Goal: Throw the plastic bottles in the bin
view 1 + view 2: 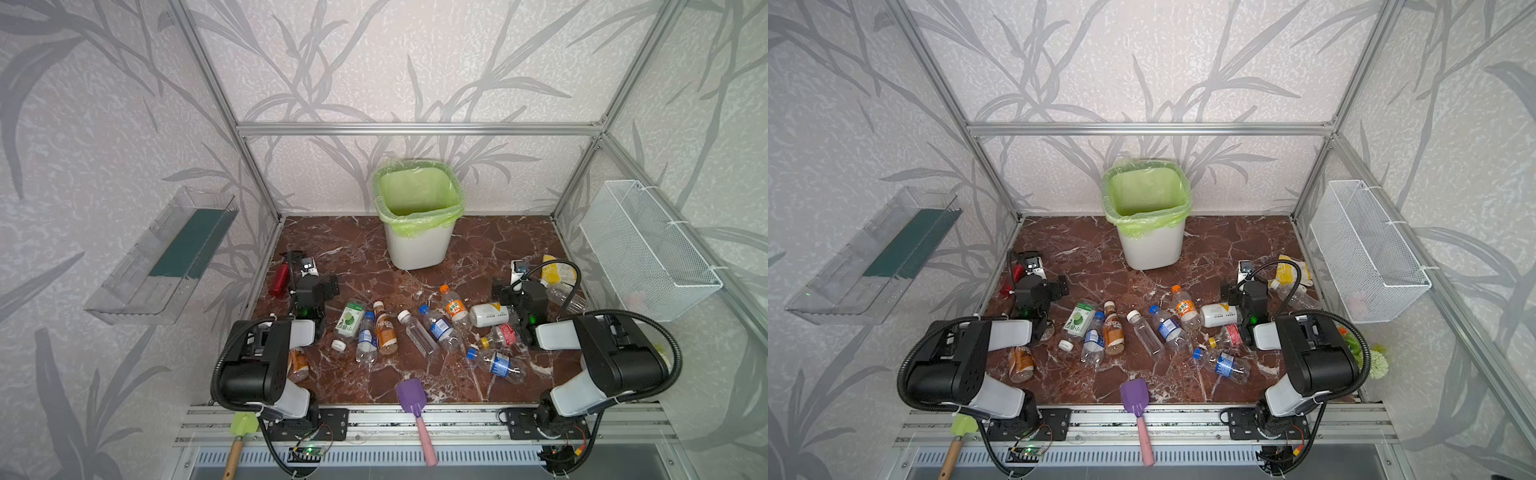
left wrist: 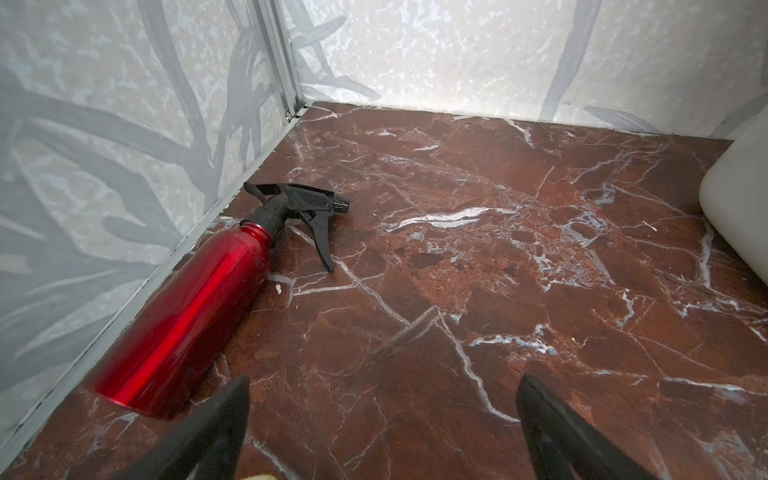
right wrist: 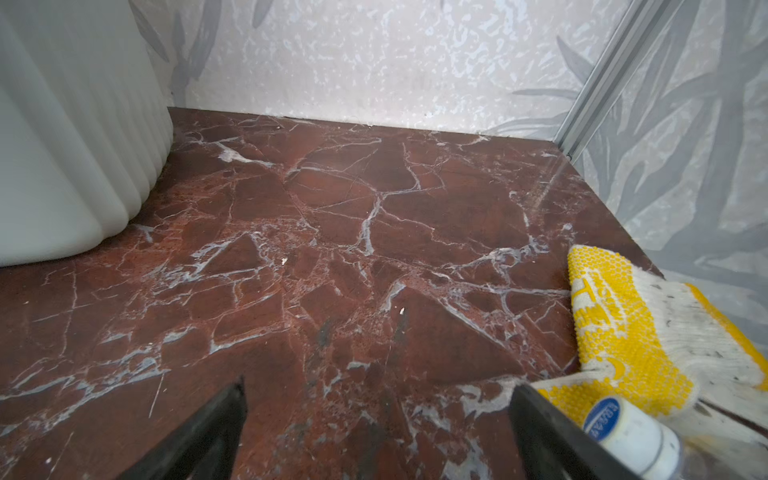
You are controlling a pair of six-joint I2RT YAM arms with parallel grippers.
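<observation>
The white bin (image 1: 417,249) (image 1: 1150,251) with its green bag stands at the back middle; its wall also shows in the wrist views (image 2: 739,199) (image 3: 62,145). Several plastic bottles lie on the brown marble floor in front of it, among them a coffee bottle (image 1: 384,328), a blue-capped one (image 1: 439,328) and an orange-capped one (image 1: 455,305). Another bottle's white cap (image 3: 623,436) lies by my right gripper (image 3: 376,388), which is open and empty. My left gripper (image 2: 382,384) is also open and empty, low over bare floor at the left.
A red spray bottle (image 2: 187,311) (image 1: 279,280) lies along the left wall. A yellow-dotted glove (image 3: 623,332) lies at the right. A clear tray (image 1: 162,257) and a wire basket (image 1: 648,249) hang on the side walls. A purple spatula (image 1: 411,397) lies at the front edge.
</observation>
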